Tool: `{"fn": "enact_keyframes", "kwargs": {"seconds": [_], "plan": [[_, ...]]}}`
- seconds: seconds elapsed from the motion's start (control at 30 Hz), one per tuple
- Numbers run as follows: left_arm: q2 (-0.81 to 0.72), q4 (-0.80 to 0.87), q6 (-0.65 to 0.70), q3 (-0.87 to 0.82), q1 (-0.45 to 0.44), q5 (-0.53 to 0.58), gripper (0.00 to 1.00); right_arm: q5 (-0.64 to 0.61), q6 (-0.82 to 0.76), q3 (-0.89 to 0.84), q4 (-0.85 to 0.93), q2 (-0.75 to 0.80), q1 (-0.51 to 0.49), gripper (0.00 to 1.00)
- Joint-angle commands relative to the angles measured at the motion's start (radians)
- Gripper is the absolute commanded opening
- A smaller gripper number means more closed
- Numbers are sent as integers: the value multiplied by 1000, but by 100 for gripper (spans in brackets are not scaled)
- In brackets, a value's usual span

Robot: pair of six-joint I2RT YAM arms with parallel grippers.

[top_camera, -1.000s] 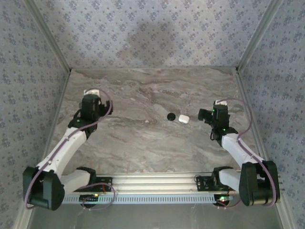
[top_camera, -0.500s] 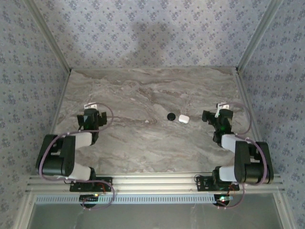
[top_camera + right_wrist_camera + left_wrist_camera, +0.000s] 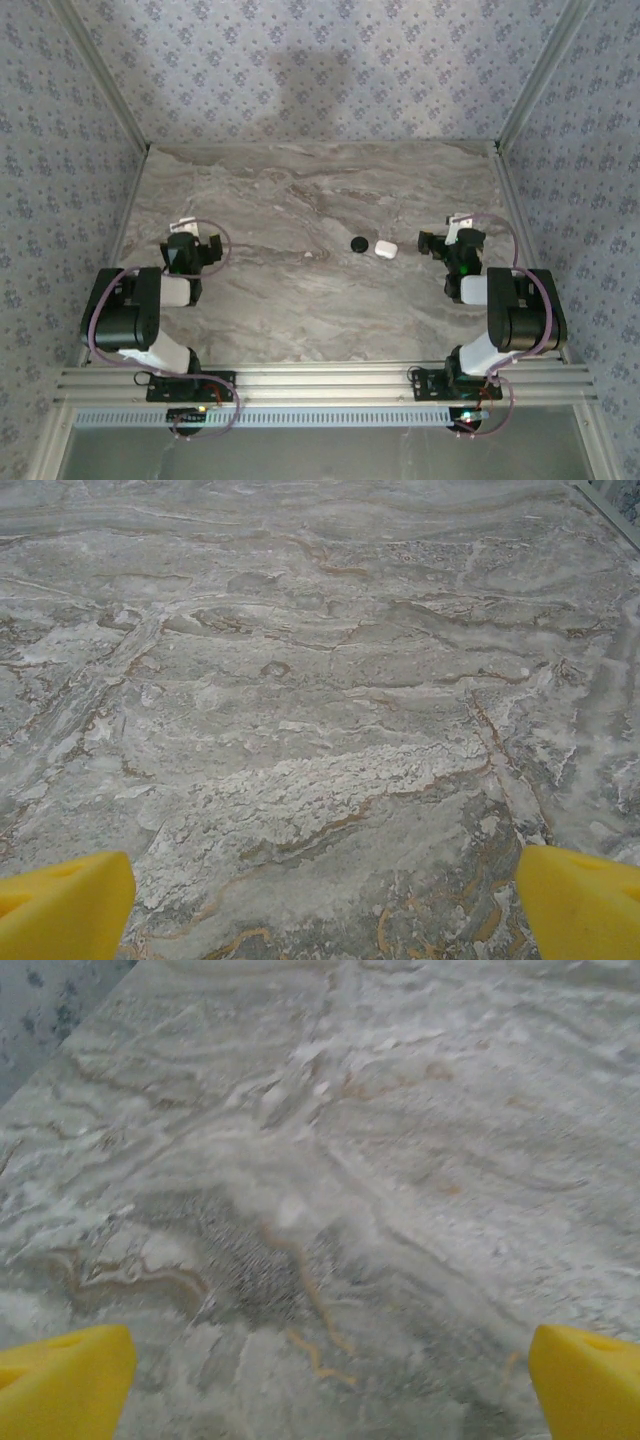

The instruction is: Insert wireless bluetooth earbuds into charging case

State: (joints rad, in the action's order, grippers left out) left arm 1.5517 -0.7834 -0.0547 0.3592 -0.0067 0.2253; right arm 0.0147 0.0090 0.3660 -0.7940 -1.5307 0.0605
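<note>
Top external: sat high behind the arm bases (image 3: pixel 190 378), looked steeply down over the whole table (image 3: pixel 300 310). Left wrist, right wrist: sat low and close, faced forward across the same table's marble surface

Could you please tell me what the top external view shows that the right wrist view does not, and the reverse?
Top external view: the charging case close beside a black round object mid-table, plus the folded left arm and right arm. Right wrist view: the right gripper open, its yellow fingertips wide apart at the lower corners, with the marble veining seen close up. Shared: the grey marble table.
</note>
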Motion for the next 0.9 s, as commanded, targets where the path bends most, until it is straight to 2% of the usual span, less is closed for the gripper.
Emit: {"fn": "enact_keyframes", "kwargs": {"seconds": [0.0,0.03,0.1,0.57,0.67,0.87], "plan": [[-21,-56,-22,36,-3,28,100,5,-17,21,-26,6,-3,100],[-6,-115,-15,23,-5,34,100,7,-17,20,-30,4,-3,100],[-24,-63,-17,33,-4,22,100,10,-17,20,-29,5,-1,100],[-20,-66,-8,35,-6,11,99,13,-17,19,-28,5,-1,100],[-20,-61,-9,37,6,-36,99,11,-17,20,-28,6,-1,100],[-19,-63,-7,37,6,-36,100,12,-17,19,-29,6,-1,100]]}}
